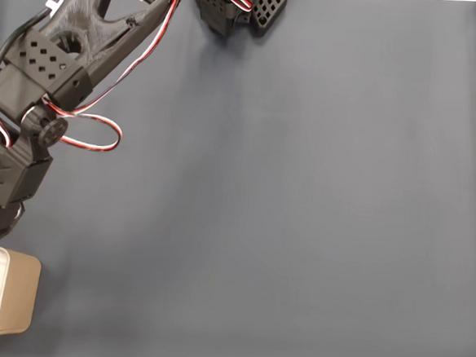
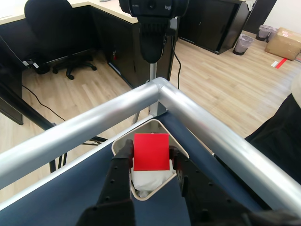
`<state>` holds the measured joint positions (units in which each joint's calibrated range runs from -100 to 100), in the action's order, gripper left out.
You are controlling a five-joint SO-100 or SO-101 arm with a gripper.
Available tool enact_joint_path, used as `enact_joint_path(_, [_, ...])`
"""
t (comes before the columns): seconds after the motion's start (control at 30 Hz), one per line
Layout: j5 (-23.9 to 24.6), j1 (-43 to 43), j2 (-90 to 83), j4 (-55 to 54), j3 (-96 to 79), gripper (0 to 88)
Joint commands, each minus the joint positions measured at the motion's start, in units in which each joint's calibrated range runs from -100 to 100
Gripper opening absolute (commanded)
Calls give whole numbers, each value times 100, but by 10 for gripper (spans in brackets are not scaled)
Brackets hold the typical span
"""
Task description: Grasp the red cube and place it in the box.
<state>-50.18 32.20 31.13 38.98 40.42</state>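
In the wrist view, low in the frame, the fingers [image 2: 150, 157] pinch the red cube [image 2: 151, 151] between them, holding it directly over the box [image 2: 123, 141], seemingly so a release drops it inside. The box sits at the tabletop [image 2: 80, 193] corner beside silver rails [image 2: 94, 125]. Farther off, top centre, a webcam [image 2: 153, 9] reads "logi".

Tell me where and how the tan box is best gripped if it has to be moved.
Grip one thin upright wall of the box, coming from above with one finger inside and one outside. Its top is open and its rim is narrow, while the whole body looks too wide for the claw, which is currently shut on the red cube above the box.
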Motion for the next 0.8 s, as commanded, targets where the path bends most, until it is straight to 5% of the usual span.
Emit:
enact_joint_path(0.0, [-10, 55, -72, 3, 402, 0])
enact_joint_path(0.3, [-20, 40, -63, -21, 466, 216])
enact_joint_path(0.5, [-93, 26, -63, 61, 466, 463])
enact_joint_path(0.77, [-117, 12, -80, 192, 520, 567])
